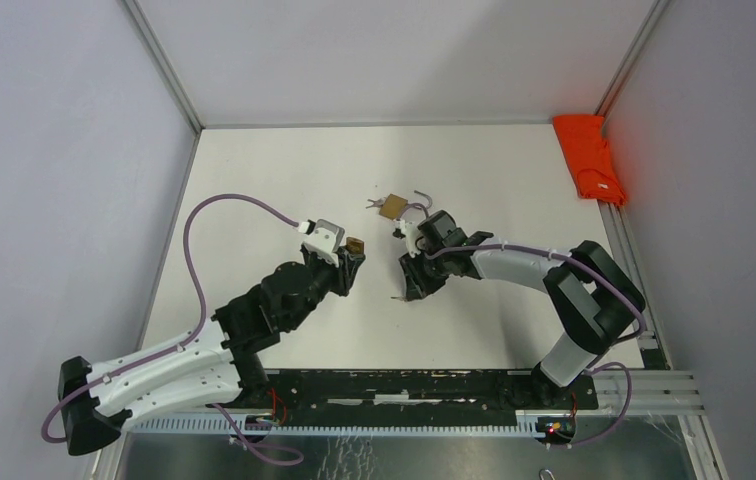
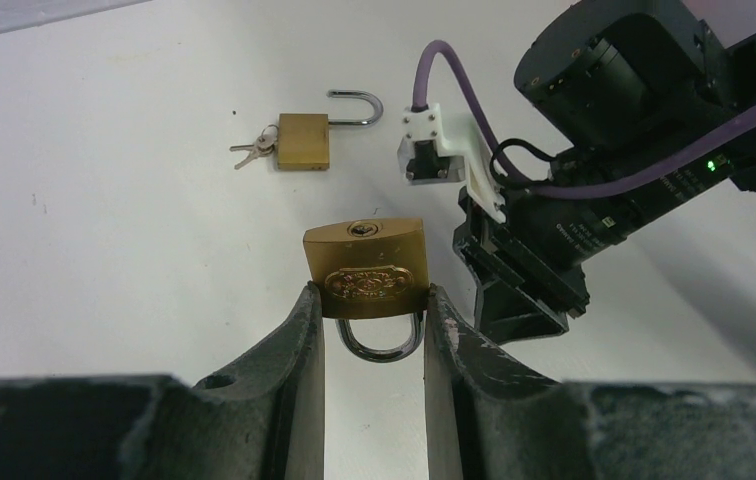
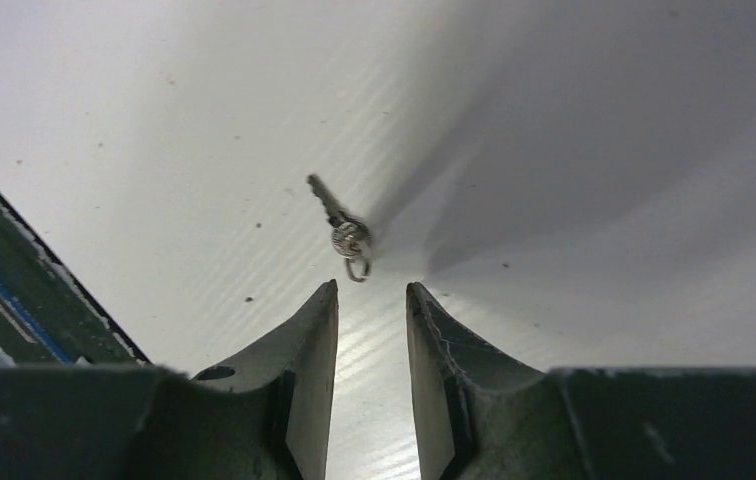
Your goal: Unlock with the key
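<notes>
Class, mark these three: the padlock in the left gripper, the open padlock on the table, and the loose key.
held padlock (image 2: pixel 364 262), left wrist view, on its brass body.
open padlock (image 2: pixel 304 141), left wrist view, on its brass body.
loose key (image 3: pixel 348 237), right wrist view, on its round head.

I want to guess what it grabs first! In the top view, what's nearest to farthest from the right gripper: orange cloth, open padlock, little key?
1. The little key, just in front of the right gripper.
2. The open padlock, farther back, mid-table.
3. The orange cloth, far right corner.
</notes>
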